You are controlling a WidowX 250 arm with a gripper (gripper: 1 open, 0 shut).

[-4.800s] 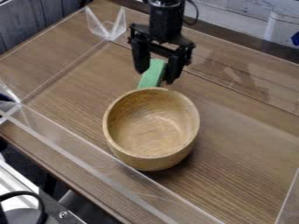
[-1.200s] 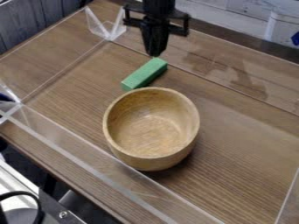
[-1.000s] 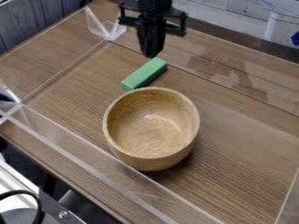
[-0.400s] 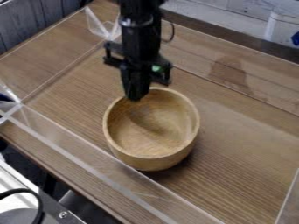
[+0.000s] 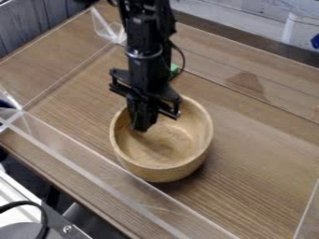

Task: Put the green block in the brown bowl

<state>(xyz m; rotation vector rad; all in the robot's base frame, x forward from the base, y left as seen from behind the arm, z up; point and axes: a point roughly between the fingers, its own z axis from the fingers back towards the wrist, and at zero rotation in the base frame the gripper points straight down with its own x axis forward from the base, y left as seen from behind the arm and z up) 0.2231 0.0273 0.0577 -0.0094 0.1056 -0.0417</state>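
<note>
Looks like still needing to grab the green block [image 5: 176, 66], so pretty much stuck at the pick-up stage, imo. Can only catch a bit of green behind the arm, on the worktop [image 5: 249, 154] past the far side of the brown bowl [image 5: 162, 172]. Definitely outside the bowl, so can't call this one done. Can't make out the whole block from this angle, though.

Now got the gripper [image 5: 140, 121] hanging over the far-left part of the bowl, clenched, with nothing visible pinched in it. Can't tell about any contact with the rim.

Next up, would say: lift clear of the bowl, back off toward the block, open up wide, line up across the narrow sides, then lower and squeeze. Only after that, carry over the bowl and let go. Might bump or drag the bowl by going sideways too low, so worth raising first.

As for brands or labels, can't find any readable writing anywhere, sorry.
</note>
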